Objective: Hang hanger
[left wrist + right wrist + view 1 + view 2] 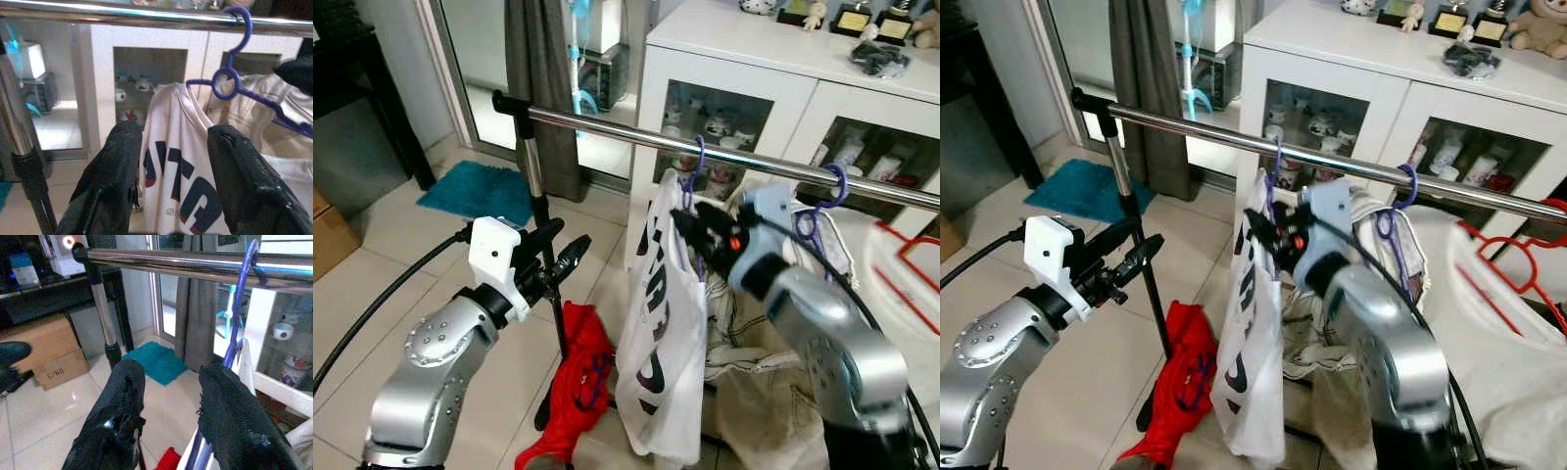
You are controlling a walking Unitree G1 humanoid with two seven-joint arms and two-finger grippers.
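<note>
A chrome rail runs across the rack. A purple hanger hooks over it and carries a white printed T-shirt. A second purple hanger with a beige garment hangs further right. My right gripper is at the neck of the first hanger, just below the rail. It is open: in the right wrist view the purple hanger runs behind one finger and shows in the gap between them. My left gripper is open and holds nothing. It floats left of the shirt by the rack's post, facing the T-shirt.
The rack's upright post stands beside my left gripper. A red garment lies at its foot. A white glass-door cabinet stands behind, a red hanger at far right, a teal mat and cardboard box at left.
</note>
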